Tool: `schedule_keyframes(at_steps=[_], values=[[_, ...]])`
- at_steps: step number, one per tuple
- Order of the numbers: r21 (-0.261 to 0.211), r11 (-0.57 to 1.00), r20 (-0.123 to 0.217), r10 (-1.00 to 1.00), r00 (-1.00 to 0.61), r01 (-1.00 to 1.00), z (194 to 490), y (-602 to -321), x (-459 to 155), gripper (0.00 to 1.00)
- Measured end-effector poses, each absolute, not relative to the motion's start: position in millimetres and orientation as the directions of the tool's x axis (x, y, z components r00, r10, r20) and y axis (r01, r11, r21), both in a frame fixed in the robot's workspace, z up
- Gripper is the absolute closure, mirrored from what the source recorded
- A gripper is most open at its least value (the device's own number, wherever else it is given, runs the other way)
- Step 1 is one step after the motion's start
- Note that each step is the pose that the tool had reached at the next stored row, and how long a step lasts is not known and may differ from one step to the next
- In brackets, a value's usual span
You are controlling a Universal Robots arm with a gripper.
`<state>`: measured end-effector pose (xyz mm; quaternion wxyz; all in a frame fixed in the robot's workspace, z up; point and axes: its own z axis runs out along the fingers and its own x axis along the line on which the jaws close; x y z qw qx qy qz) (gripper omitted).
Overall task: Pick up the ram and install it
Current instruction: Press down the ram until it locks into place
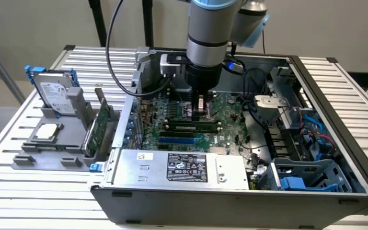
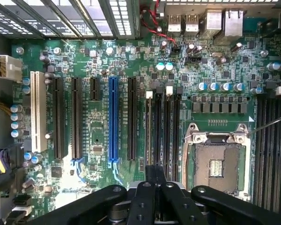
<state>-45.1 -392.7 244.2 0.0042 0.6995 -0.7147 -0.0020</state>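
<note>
One arm reaches straight down into the open case (image 1: 235, 206), which lies on its side on the bench (image 1: 17, 201) so that the board (image 1: 225, 108) faces up to the tool (image 1: 200, 109). The tool is closed on nothing, and the ram (image 1: 201, 101) is in a memory slot on the board. It stands upright, with the contact edge down in the slot.

From the wrist, the tool (image 2: 154, 190) shows nothing pinched between the fingers (image 2: 141, 197), and the ram below running in line with the memory slots (image 2: 164, 126) beside the empty CPU socket (image 2: 215, 164).

Near the bench edge at the exterior view's left, a grey rack (image 1: 50, 160) holds the drive (image 1: 53, 93) and card (image 1: 101, 124) upright, apart from the case.
</note>
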Motion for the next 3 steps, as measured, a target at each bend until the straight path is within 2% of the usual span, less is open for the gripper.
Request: schedule_keyframes(at_steps=[3], values=[[0.009, 0.021, 0.003, -1.0, -0.021, -1.0, 244.2, -392.6, -45.1, 1.0]])
